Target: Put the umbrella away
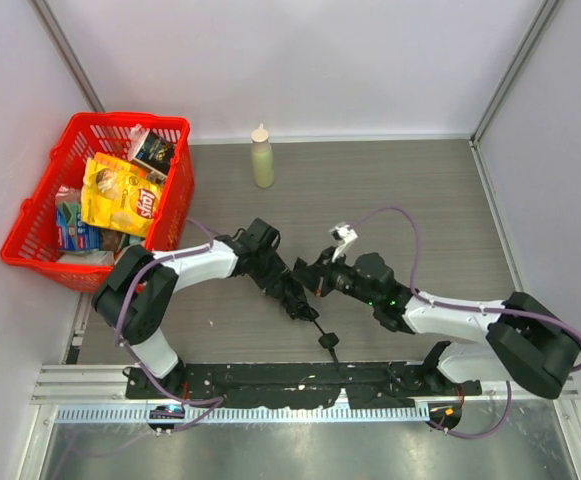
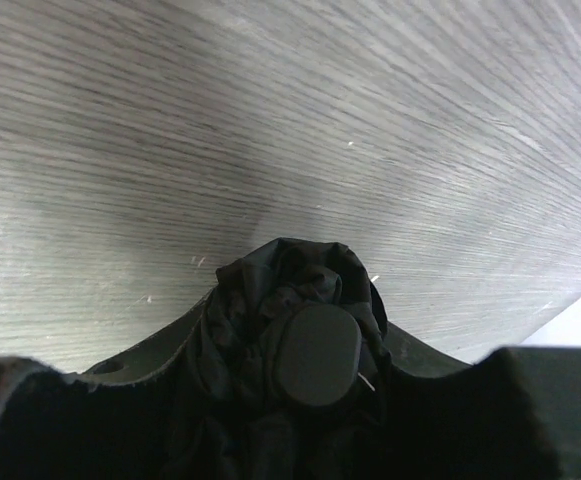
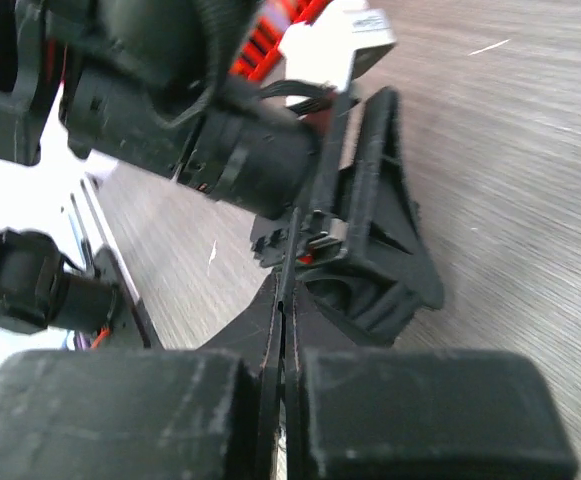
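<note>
Crumpled matt cloth umbrella (image 2: 255, 300), wood-grain table (image 2: 270, 120) (faintly scratched)

Bright, even light top view; wrist views blurred; umbrella (image 2: 270, 290) underexposed.

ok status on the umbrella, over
Left gripper shut on umbrella fabric, handle sticking out toward the near edge. Right gripper shut, close beside it. Basket and bottle well apart.
</note>
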